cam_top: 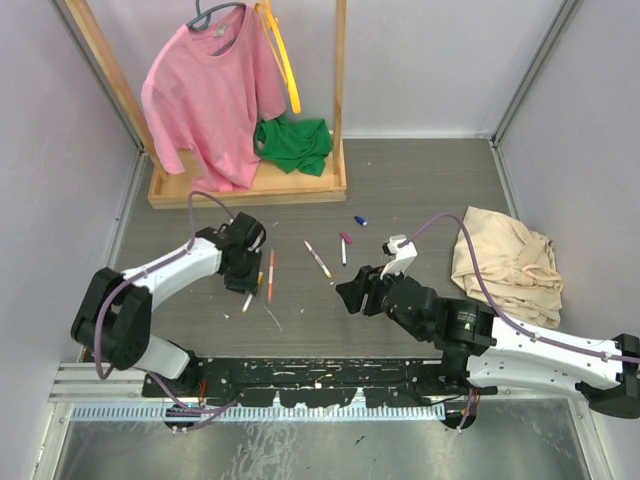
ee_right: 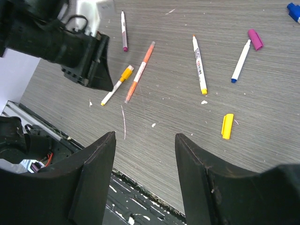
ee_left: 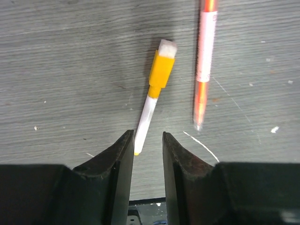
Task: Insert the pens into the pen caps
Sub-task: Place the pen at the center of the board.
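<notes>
My left gripper (ee_left: 147, 140) hangs low over the table with its jaws a narrow gap apart. The tip of a short white pen with a yellow band (ee_left: 154, 93) lies just at the left finger, not gripped; this pen also shows in the top view (cam_top: 247, 300). An orange pen (ee_left: 205, 61) lies beside it on the right. My right gripper (ee_right: 145, 140) is partly open and empty above bare table. Ahead of it lie a loose yellow cap (ee_right: 227, 126), a white pen with a yellow tip (ee_right: 199, 65), a blue-tipped pen (ee_right: 241, 61), a magenta cap (ee_right: 255, 39) and a magenta-tipped pen (ee_right: 123, 30).
A blue cap (cam_top: 360, 220) lies further back. A beige cloth (cam_top: 505, 262) lies at the right. A wooden rack (cam_top: 250, 185) with a pink shirt (cam_top: 210, 90) and green cloth (cam_top: 293, 143) stands at the back. White flecks dot the table.
</notes>
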Motion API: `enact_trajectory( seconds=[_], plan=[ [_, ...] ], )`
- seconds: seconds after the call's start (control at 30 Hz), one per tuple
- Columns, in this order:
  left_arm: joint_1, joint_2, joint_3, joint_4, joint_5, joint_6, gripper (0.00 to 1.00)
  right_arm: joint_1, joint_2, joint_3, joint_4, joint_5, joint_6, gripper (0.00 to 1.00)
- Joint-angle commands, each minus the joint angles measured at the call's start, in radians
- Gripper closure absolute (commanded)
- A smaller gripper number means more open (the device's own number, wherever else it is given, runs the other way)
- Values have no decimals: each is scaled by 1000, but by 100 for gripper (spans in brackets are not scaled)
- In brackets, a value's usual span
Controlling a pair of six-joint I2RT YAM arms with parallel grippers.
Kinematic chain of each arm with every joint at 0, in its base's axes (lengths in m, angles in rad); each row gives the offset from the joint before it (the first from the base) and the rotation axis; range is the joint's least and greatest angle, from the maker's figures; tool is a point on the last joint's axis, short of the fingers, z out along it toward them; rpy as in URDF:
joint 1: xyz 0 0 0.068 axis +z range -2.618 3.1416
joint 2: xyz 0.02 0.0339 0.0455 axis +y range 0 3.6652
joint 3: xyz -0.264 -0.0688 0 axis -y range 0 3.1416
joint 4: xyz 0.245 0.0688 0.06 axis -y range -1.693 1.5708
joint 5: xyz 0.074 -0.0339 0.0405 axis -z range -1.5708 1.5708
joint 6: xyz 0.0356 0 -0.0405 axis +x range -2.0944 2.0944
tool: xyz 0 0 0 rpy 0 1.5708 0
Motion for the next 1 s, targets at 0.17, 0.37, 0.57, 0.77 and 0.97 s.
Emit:
enact_trajectory(
  seconds=[0.17,0.37,0.57,0.77,0.97],
  plan=[
    [4,-303,12,-16,33,5,66,-3,69,151,-244,18,97,41],
    [4,-473,-7,-14,43,10,59,-21,241,238,-363,-38,121,41],
    [4,-541,-8,-40,22,15,55,-117,293,226,-335,-118,93,41],
    [4,-584,-13,-2,39,25,56,-301,394,223,-228,-347,-71,42],
    [4,-663,14,46,47,57,55,-393,627,339,-162,-476,-248,42]
  ],
)
